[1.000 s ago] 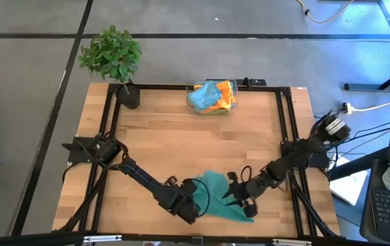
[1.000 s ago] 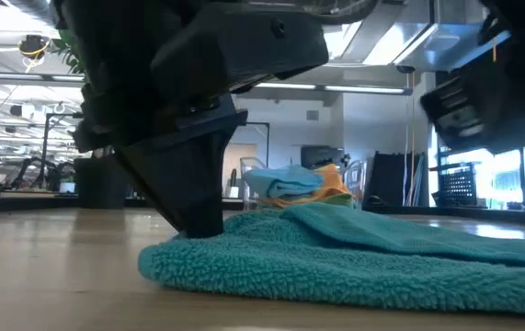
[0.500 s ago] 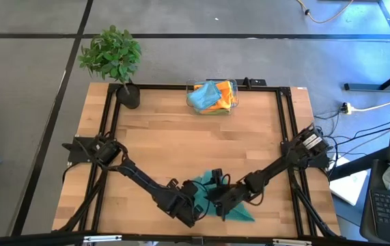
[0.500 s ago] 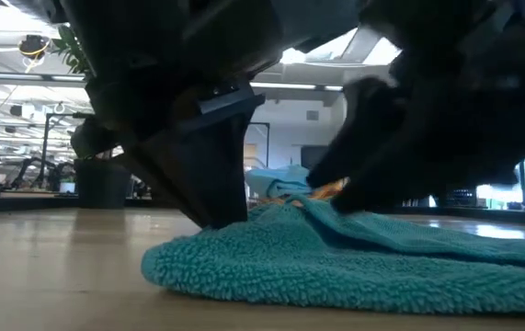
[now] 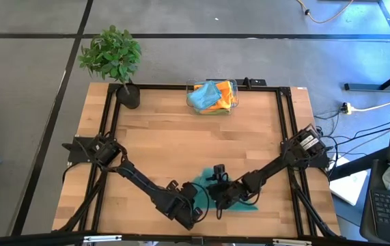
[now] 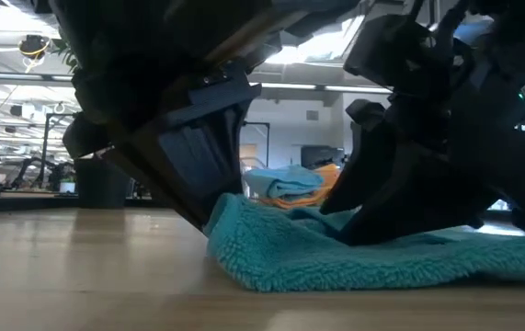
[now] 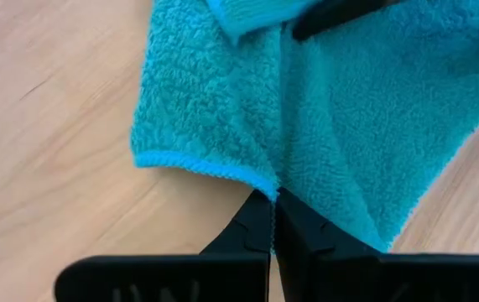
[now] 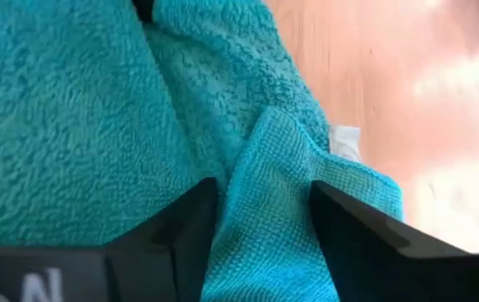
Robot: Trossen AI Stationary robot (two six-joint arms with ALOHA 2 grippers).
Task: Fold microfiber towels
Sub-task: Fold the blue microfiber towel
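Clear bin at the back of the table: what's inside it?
The clear bin holds bunched towels: a blue one on top and an orange one beside it. Anything beneath them is covered.

Two dark arms over one bench [image 5: 181, 137]. One teal towel [image 5: 205, 193] lies on it, its edge pinched in the left gripper. One clear bin [image 5: 212, 96] at the far edge holds three bunched cloths: blue, orange, green. One potted plant [image 5: 113, 58].
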